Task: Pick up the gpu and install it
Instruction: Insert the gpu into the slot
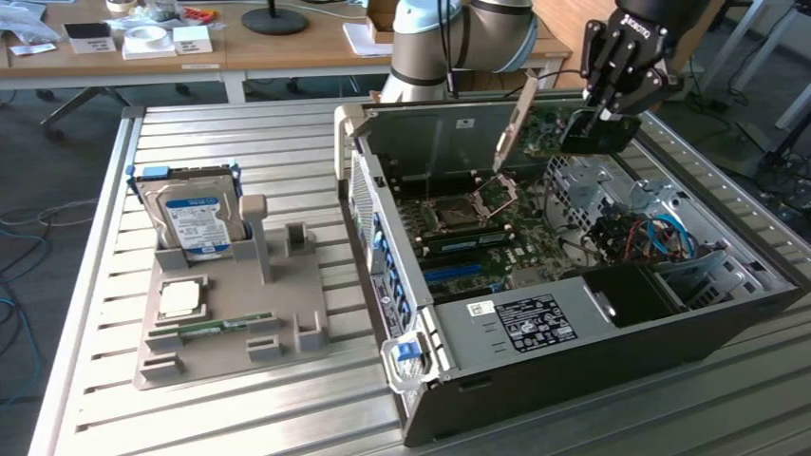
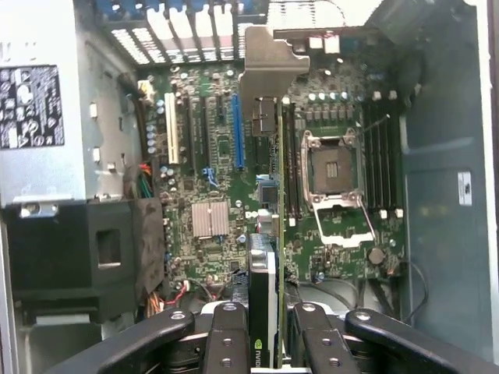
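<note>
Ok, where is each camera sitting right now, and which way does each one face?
Exterior view: off the arm, raised above the slatted metal table, looking down on the open black-and-silver computer case; the grey robot arm and black gripper show.
Wrist view: on the wrist, looking down into the case at the green motherboard; the gripper's black fingers show, clamped on the dark flat gpu.
Shared: the gripper, gpu, motherboard and silver CPU socket.
</note>
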